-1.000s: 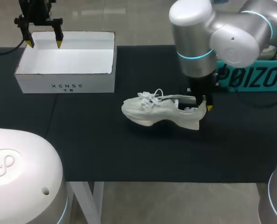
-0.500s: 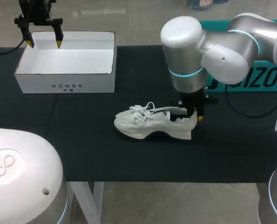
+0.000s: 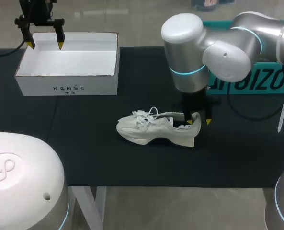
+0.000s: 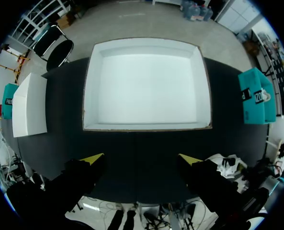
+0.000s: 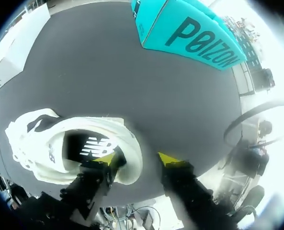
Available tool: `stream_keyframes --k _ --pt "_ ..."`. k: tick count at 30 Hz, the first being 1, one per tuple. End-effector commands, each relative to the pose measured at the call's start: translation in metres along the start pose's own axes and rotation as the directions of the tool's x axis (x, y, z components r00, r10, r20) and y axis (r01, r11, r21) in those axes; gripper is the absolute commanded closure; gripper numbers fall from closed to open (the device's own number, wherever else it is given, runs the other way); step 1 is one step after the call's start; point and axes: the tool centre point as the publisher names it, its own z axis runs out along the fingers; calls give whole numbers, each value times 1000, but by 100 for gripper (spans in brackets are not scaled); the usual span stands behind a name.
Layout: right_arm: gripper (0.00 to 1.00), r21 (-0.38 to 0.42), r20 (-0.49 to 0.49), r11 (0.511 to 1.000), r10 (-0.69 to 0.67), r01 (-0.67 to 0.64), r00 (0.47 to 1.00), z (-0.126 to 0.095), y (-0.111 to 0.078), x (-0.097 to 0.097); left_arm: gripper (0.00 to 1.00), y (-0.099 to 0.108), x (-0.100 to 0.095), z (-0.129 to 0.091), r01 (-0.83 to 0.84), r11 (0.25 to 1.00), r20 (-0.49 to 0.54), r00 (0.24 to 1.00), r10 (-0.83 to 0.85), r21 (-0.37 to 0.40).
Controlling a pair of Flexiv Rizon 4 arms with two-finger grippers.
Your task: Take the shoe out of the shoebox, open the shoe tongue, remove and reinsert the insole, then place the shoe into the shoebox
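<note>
The shoe (image 3: pixel 153 128) lies on its sole on the black table (image 3: pixel 132 163), out of the shoebox (image 3: pixel 67 88), toe toward 9 o'clock and heel toward 3 o'clock in the head view. Its laces are bunched loosely over the tongue. Looking down my right wrist, I see the dark insole (image 5: pixel 84 143) inside the opening.

My right gripper (image 3: pixel 198 121) hangs over the heel, jaws released. One yellow tip sits inside the collar against its inner wall. The other stands outside and just clear of the heel, so the heel wall lies between my fingers (image 5: pixel 169 158) without being clamped.

The shoebox, white and with nothing in it, sits at about 10 o'clock from the shoe, well apart. My left gripper (image 3: pixel 45 45) hovers high by the box's near side, jaws spread wide with nothing between them. From its wrist I look straight into the box (image 4: pixel 86 96).

A teal box (image 3: pixel 256 81) lies at about 2 o'clock from the shoe, partly behind my right arm.
</note>
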Motion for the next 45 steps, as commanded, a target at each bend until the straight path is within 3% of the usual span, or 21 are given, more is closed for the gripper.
stream_keyframes --k 1,3,4,6,7,31,34,35,36,37,39,41,42,45 --pt "0 1 -105 995 -103 104 989 -28 -8 -16 0 0 0 0 0 1000 0 1000 0 0" --pt "0 -46 -198 972 -233 228 952 -47 -14 -18 0 0 0 0 0 1000 0 1000 0 0" --pt "0 -89 -258 939 -344 333 903 -57 -18 -19 0 0 0 0 0 1000 0 1000 0 0" --pt "0 -234 -287 799 -601 553 746 -76 -28 -28 0 0 0 0 0 1000 0 1000 0 0" --pt "0 -284 -267 689 -725 667 635 -80 -32 -37 0 0 0 0 0 1000 0 1000 0 0" --pt "0 -284 -267 689 -725 667 635 -80 -32 -37 0 0 0 0 0 1000 0 1000 0 0" --pt "0 -367 -207 593 -803 717 558 -80 -32 -53 0 0 0 0 0 1000 0 1000 0 0" --pt "0 -421 -202 562 -823 712 530 -80 -31 -59 0 0 0 0 0 1000 0 1000 0 0" --pt "0 -500 -184 492 -865 713 468 -79 -30 -66 0 0 0 0 0 1000 0 1000 0 0" --pt "0 -556 -130 453 -876 697 465 -79 -30 -69 0 0 0 0 0 1000 0 1000 0 0" --pt "0 -703 -113 316 -934 638 339 -80 -31 -76 0 0 0 0 0 1000 0 1000 0 0" --pt "0 -721 -134 224 -974 656 185 -77 -32 -77 0 0 0 0 0 1000 0 1000 0 0" --pt "0 -644 -115 226 -973 730 200 -73 -30 -74 0 0 0 0 0 1000 0 1000 0 0" --pt "0 -644 -115 226 -973 730 200 -73 -30 -74 0 0 0 0 0 1000 0 1000 0 0"
